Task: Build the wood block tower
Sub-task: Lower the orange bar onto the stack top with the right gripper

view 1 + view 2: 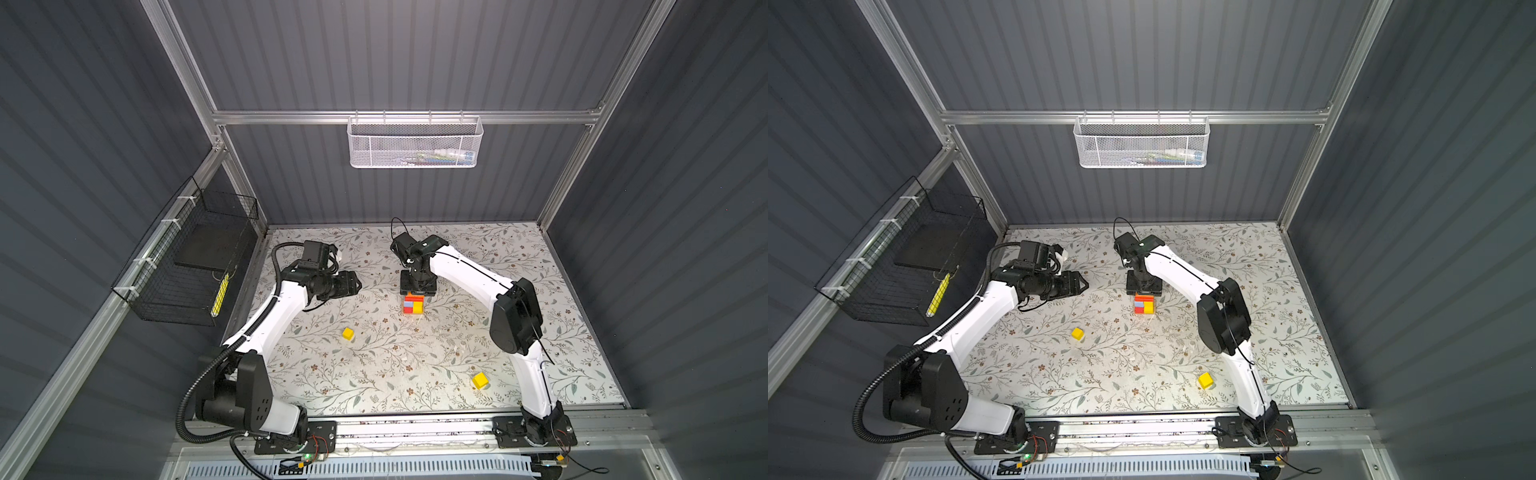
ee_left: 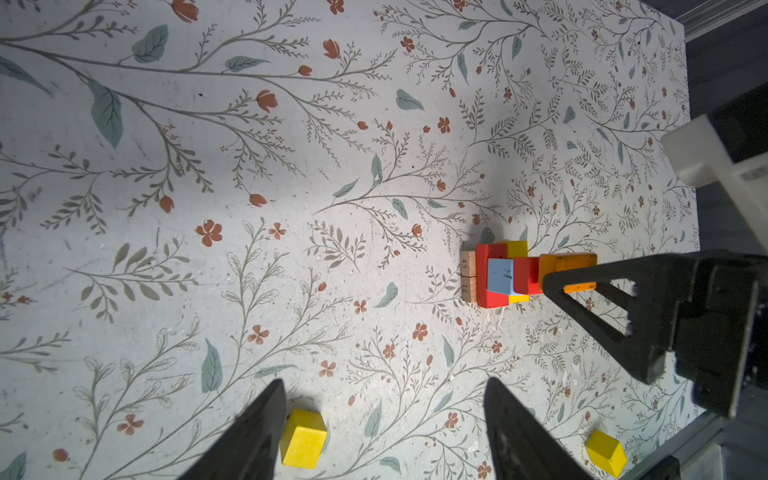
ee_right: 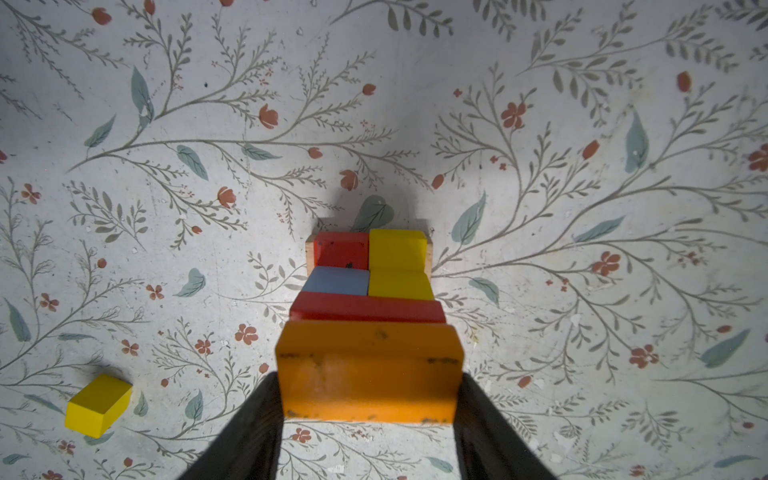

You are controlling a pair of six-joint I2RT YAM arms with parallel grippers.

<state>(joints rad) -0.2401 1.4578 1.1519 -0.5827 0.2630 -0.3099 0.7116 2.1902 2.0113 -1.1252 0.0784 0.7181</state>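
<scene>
Orange brick (image 3: 369, 370) | clamped between right fingers (image 3: 249, 432), over tower (image 3: 365, 307) | left fingers (image 2: 249, 436) wide, empty

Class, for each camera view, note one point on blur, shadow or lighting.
Right wrist view: the orange brick in the right pincer is blurred; the tower is sharper and throws a shadow. Left wrist view: the left pincer is dark and soft-edged. In both top views the table is bright, the walls dim.

Scuffed painted-wood orange brick (image 3: 368, 370), bare-wood tan bricks (image 2: 468, 276), matt flower-printed tabletop (image 1: 395, 365), dull metal frame rail (image 1: 291, 117).
</scene>
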